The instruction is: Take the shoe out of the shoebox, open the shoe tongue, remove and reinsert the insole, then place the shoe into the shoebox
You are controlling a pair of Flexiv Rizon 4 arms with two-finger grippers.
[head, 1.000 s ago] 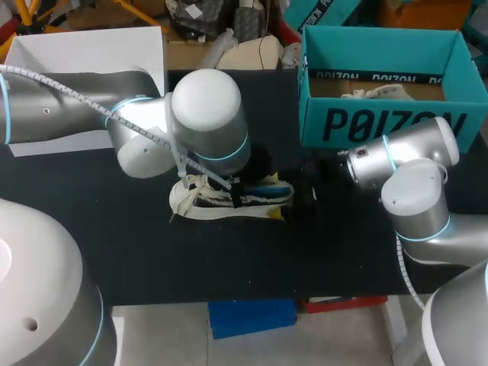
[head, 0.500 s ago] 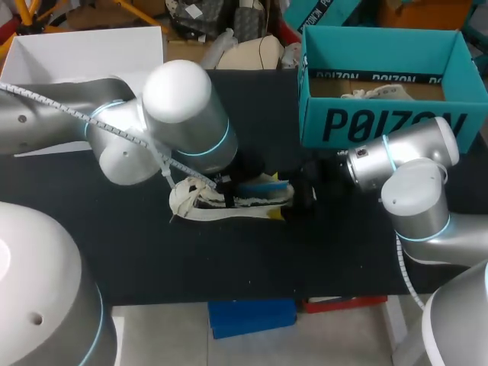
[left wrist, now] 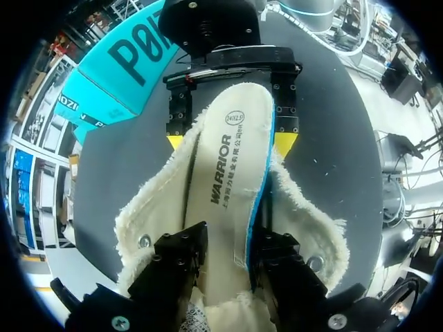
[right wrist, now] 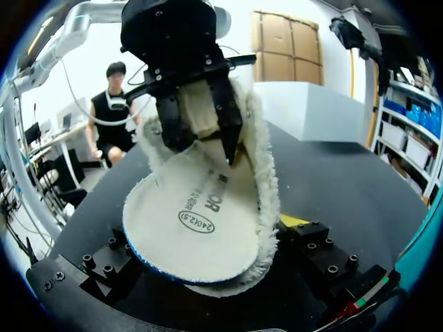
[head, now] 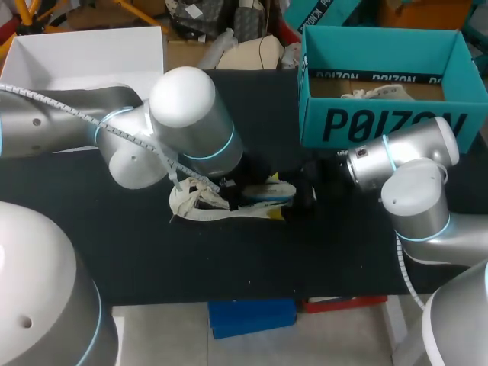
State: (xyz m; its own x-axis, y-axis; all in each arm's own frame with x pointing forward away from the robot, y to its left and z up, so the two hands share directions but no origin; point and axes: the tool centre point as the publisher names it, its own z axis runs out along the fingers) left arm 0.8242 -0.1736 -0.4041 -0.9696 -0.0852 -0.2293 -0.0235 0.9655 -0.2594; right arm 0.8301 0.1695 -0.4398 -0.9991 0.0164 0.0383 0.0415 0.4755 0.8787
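One lettered insole in shoe

Cream cloth shoe with a thick, fleecy, rough lining. Its insole has a smooth cloth top and a blue foam-like edge. Matt black desk. Matt teal cardboard shoebox at 1 o'clock. Glossy silver arms; matt black fingers.

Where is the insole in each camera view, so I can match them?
Head view: insole, blue-edged, at the shoe's end nearer the right arm.
Left wrist view: insole between the left gripper's fingers, reaching toward the right gripper.
Right wrist view: insole held by the left gripper, its end between the right gripper's fingers.
Shared landmark: the fleece-lined shoe.
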